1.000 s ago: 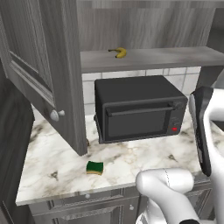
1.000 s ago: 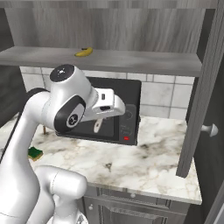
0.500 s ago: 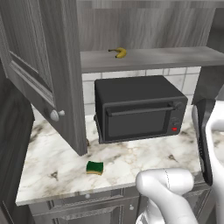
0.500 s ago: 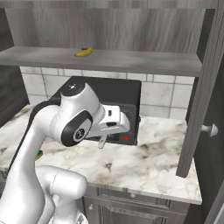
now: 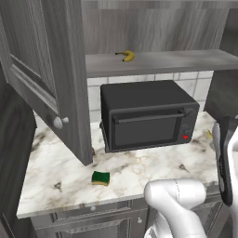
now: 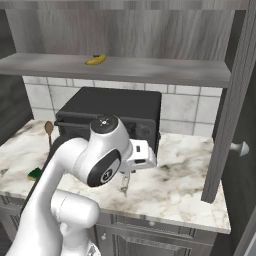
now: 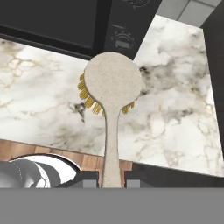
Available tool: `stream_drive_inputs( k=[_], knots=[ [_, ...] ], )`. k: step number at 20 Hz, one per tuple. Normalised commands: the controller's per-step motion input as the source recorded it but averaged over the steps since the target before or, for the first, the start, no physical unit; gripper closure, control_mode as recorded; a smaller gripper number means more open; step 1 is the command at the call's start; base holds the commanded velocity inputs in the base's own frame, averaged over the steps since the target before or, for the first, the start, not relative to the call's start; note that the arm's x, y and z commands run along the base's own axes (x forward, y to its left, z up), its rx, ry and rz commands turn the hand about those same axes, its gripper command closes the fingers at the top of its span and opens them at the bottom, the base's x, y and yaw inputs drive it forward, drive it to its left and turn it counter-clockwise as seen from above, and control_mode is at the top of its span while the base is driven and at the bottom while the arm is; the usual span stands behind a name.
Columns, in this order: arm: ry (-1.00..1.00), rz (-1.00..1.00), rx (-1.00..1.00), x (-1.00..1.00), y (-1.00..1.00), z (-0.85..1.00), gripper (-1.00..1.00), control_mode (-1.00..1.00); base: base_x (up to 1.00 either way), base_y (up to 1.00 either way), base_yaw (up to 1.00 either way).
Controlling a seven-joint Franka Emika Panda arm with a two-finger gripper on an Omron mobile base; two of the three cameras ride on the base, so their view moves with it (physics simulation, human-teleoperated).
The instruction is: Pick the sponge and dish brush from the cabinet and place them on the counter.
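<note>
My gripper (image 7: 110,177) is shut on the white handle of the dish brush (image 7: 113,87), whose round head with yellow bristles points down at the counter (image 7: 175,113) in front of the microwave's knobs. In the right base view the gripper (image 6: 125,179) hangs just above the marble counter (image 6: 180,182), with the dish brush (image 6: 124,187) below it. Whether the brush head touches the slab I cannot tell. The sponge (image 5: 100,177) lies flat on the counter (image 5: 60,160) near its front left edge; the sponge (image 6: 35,174) is partly hidden behind my arm. The cabinet (image 5: 51,69) stands open above.
A black microwave (image 5: 146,116) sits at the back of the counter. A banana (image 6: 96,60) lies on the cabinet's grey shelf (image 6: 160,70). A brown spoon (image 6: 48,129) stands left of the microwave. An open cabinet door (image 6: 235,115) hangs at the right.
The hand with the dish brush has come down and to the right, from level with the microwave to just above the counter. The sponge has not moved.
</note>
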Motion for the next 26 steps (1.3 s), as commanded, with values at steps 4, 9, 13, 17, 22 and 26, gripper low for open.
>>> stream_drive_inputs(
  k=[4,9,13,17,22,26],
  knots=[
    [0.02,0.05,0.04,0.00,-0.08,-0.45,1.00,-1.00,0.00,0.00,0.00],
    [0.07,0.02,0.00,0.10,-0.01,-0.40,1.00,-1.00,0.00,0.00,0.00],
    [0.09,0.00,0.01,0.33,0.00,-0.18,1.00,-1.00,0.00,0.00,0.00],
    [0.05,0.01,0.03,0.31,-0.03,-0.13,1.00,-1.00,0.00,0.00,0.00],
    [0.00,0.01,0.04,0.15,-0.10,-0.26,1.00,-1.00,0.00,0.00,0.00],
    [0.00,0.00,0.03,0.16,-0.13,-0.39,1.00,-1.00,0.00,0.00,0.00]
  ],
)
